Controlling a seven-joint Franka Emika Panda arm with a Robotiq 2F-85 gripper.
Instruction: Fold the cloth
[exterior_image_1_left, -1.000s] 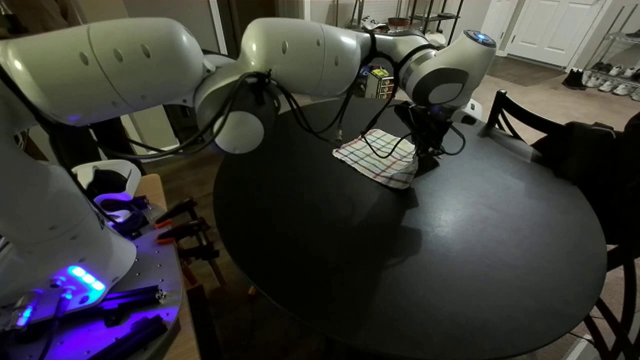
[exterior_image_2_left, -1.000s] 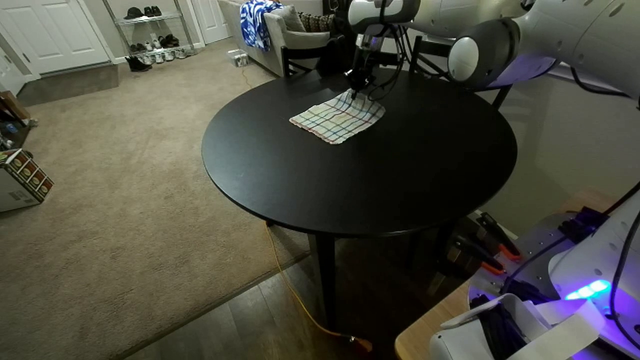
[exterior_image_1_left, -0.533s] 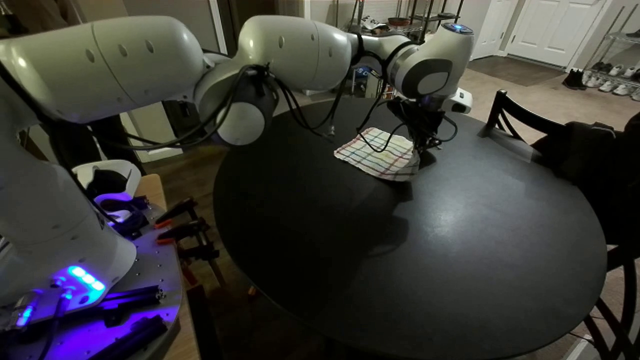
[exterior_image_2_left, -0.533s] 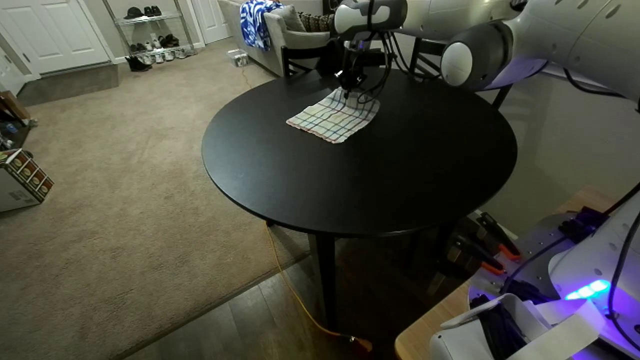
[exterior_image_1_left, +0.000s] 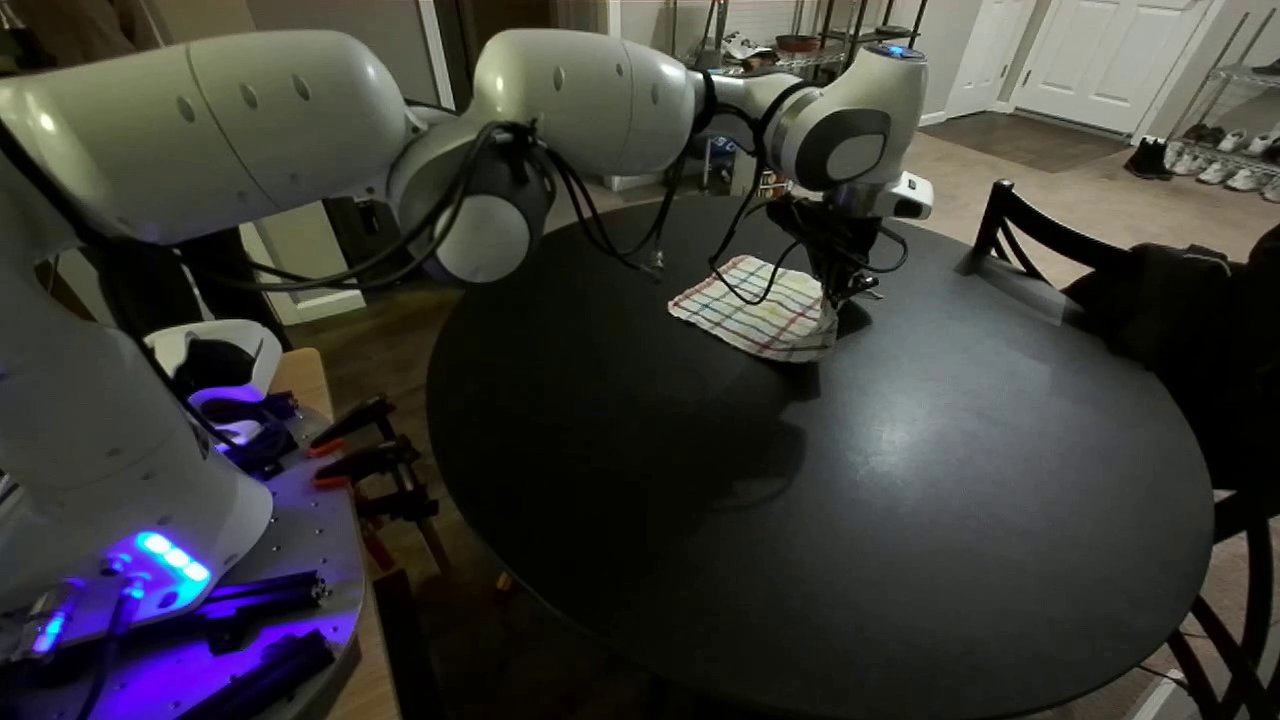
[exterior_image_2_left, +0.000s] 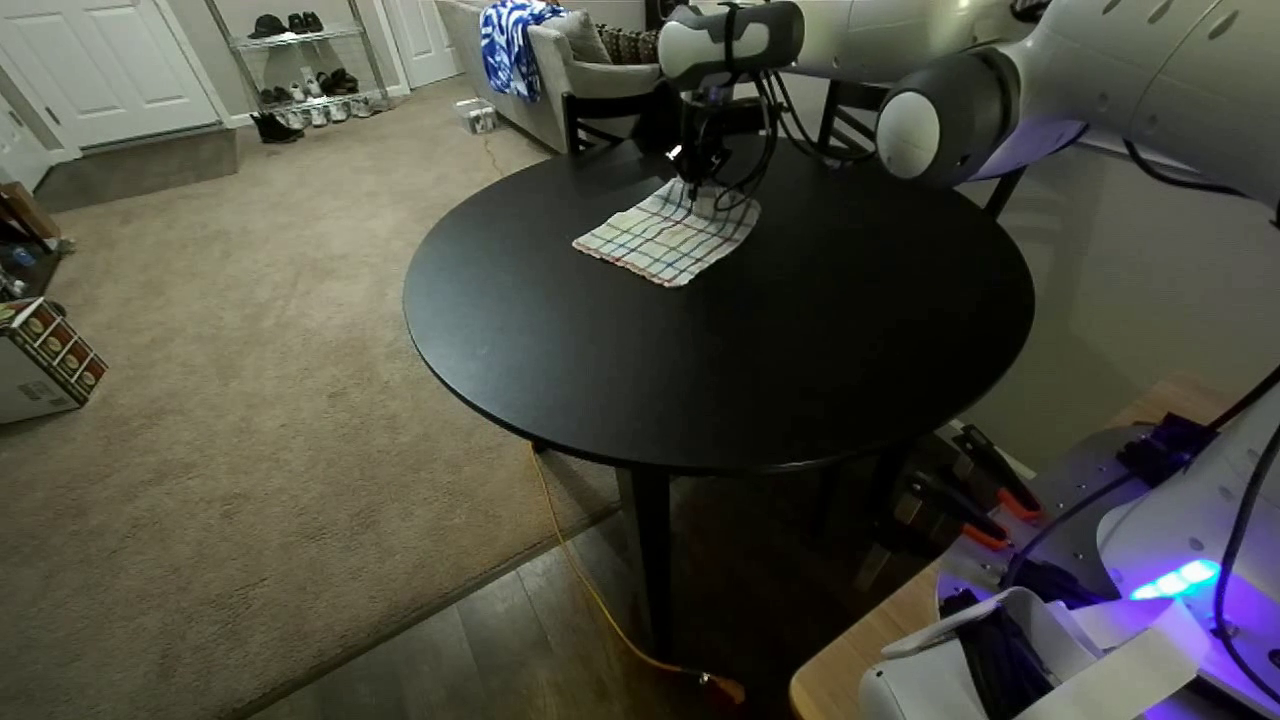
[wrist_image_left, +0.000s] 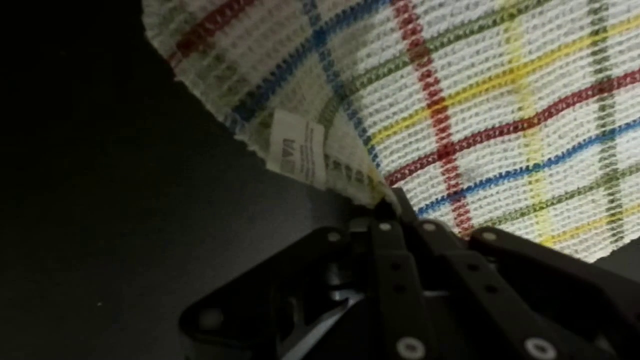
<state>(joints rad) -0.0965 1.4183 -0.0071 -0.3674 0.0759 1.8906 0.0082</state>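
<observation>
The cloth (exterior_image_1_left: 760, 310) is white with red, blue, yellow and green check lines. It lies mostly flat on the round black table (exterior_image_1_left: 900, 520), and it also shows in an exterior view (exterior_image_2_left: 665, 235). In the wrist view the cloth (wrist_image_left: 480, 115) has one edge lifted and bent over, showing its underside with a white label (wrist_image_left: 297, 148). My gripper (wrist_image_left: 392, 205) is shut on this lifted edge, low over the table. In both exterior views the gripper (exterior_image_1_left: 840, 295) (exterior_image_2_left: 693, 188) is at the cloth's edge. The fingertips are dark and partly hidden by the cloth.
Loose black cables (exterior_image_1_left: 765, 285) hang from the arm in front of the cloth. A black chair (exterior_image_1_left: 1050, 240) with dark fabric (exterior_image_1_left: 1150, 300) stands at the table's edge. Clamps (exterior_image_1_left: 365, 460) hold the robot's base stand near the table.
The hand has moved slightly and the wrist has turned more upright. The cloth's held side has shifted a little with it. Over the last half second the cloth has hardly moved.
</observation>
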